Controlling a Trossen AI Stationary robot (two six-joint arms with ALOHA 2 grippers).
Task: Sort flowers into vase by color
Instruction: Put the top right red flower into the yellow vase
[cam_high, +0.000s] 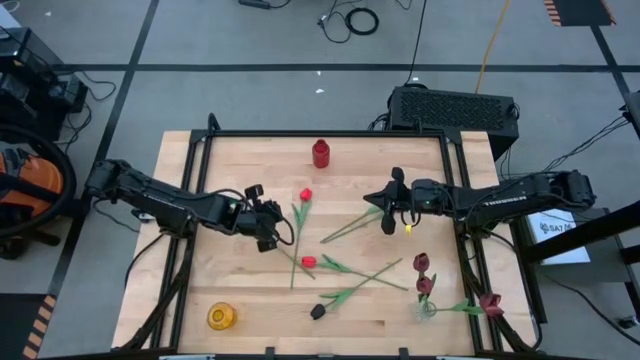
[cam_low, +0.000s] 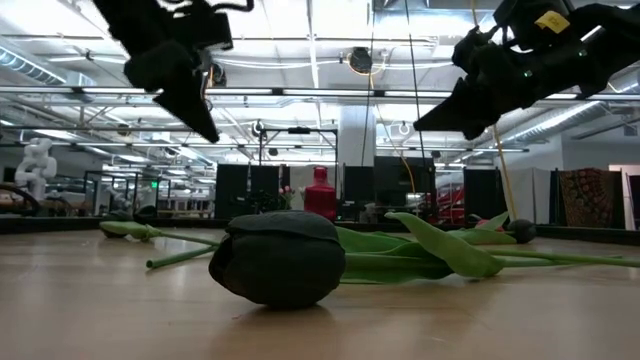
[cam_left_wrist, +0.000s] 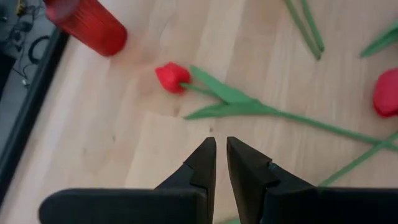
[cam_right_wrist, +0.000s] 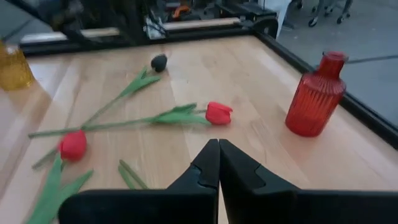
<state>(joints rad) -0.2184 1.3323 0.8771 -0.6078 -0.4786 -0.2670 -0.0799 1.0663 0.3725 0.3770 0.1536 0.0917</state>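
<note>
Two red flowers lie flat on the table, one (cam_high: 305, 195) toward the red vase (cam_high: 320, 153), one (cam_high: 308, 262) at mid-table. A black flower (cam_high: 317, 312) lies near the front edge. Three maroon flowers stand in a clear vase (cam_high: 425, 300), one (cam_high: 490, 303) of them leaning out to the right. My left gripper (cam_high: 272, 232) (cam_left_wrist: 221, 144) hovers above the table, left of the red flowers. It points down at a slant and is shut to a thin slit with nothing in it. My right gripper (cam_high: 372, 198) (cam_right_wrist: 219, 146) hangs shut and empty right of centre.
A yellow vase (cam_high: 221, 317) stands at the front left. Loose green stems and leaves (cam_high: 350, 228) cross the table's middle. A black frame (cam_high: 330, 133) runs along the table's edges. Bare wood lies at the far left and between the arms.
</note>
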